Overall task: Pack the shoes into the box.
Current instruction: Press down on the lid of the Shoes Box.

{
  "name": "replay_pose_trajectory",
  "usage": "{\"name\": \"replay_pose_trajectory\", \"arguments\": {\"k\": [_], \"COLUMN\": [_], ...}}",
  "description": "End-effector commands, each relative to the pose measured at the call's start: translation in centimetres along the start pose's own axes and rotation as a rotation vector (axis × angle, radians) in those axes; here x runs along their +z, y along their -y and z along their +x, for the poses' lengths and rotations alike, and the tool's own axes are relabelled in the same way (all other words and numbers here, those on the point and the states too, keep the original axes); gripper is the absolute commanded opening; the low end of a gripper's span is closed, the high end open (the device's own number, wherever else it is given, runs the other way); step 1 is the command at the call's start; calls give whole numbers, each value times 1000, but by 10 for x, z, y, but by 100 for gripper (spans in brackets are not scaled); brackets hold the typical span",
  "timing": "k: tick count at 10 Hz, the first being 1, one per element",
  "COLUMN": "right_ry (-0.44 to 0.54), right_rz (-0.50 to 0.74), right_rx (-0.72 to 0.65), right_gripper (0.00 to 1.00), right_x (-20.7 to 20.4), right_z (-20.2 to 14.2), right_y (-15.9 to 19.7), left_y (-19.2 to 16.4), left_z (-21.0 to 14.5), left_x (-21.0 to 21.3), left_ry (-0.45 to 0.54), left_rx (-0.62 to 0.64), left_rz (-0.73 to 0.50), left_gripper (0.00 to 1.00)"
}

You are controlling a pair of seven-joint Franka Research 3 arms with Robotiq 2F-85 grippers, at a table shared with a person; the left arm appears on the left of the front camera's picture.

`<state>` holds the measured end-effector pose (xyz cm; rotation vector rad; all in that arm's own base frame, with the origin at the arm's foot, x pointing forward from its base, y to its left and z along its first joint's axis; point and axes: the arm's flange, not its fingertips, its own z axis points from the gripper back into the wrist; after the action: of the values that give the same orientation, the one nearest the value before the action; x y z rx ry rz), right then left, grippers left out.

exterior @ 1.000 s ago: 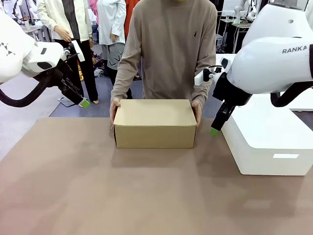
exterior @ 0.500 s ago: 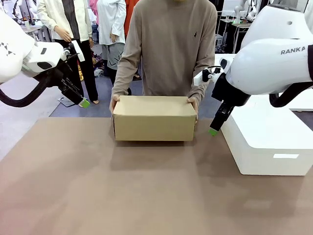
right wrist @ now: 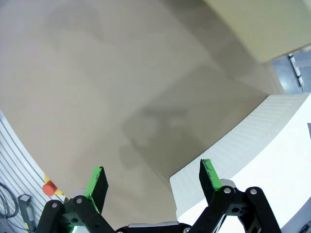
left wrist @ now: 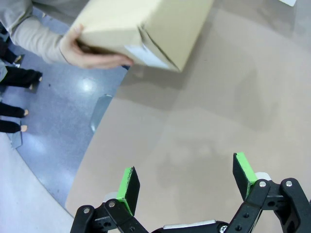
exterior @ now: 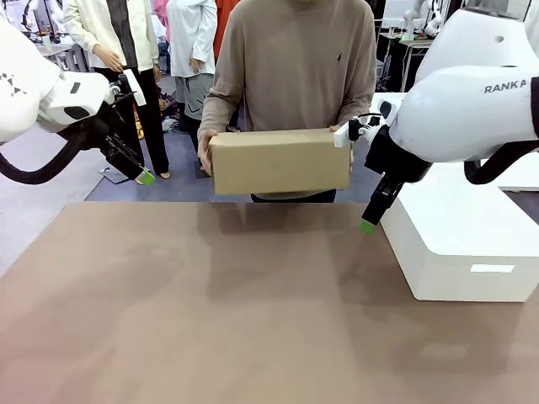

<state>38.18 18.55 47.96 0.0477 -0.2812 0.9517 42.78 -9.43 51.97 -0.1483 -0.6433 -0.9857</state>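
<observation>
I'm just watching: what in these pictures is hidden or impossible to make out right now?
- Inside of the box: front view, closed lid and cardboard walls hide any contents.
- The person's far hand: front view, mostly behind the box's end.
- Print on the box's white label: left wrist view, too small and slanted to read.
- The white plastic box: right wrist view, cut off by the picture edge.
- Right gripper: front view, one green pad shows, the other finger is behind the near one.

Robotics laboratory. Two white robot arms (exterior: 472, 109) flank a flat brown table (exterior: 253, 320); further white robot arms (exterior: 414, 18) stand at other tables in the background. The speckled blue-grey floor (left wrist: 53, 126) and several standing people (exterior: 114, 34) indicate a shared, open test hall.
</observation>
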Motion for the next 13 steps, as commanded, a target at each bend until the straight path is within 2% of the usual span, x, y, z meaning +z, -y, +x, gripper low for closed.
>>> {"name": "replay_pose_trajectory", "arguments": {"k": [1,13], "right_ry": [-5,-5], "right_rz": [-4,-4], "right_rx": [-3,-3], "right_gripper": [100,100], "right_x": [2,2], "right_z": [-1,-1], "right_y": [0,0], "left_y": [-1,-1], "left_z": [1,1], "left_x": [2,2], "left_ry": [-11,-11], "left_rx": [12,12], "left_rz": [-4,-4], "left_gripper": [100,100]}}
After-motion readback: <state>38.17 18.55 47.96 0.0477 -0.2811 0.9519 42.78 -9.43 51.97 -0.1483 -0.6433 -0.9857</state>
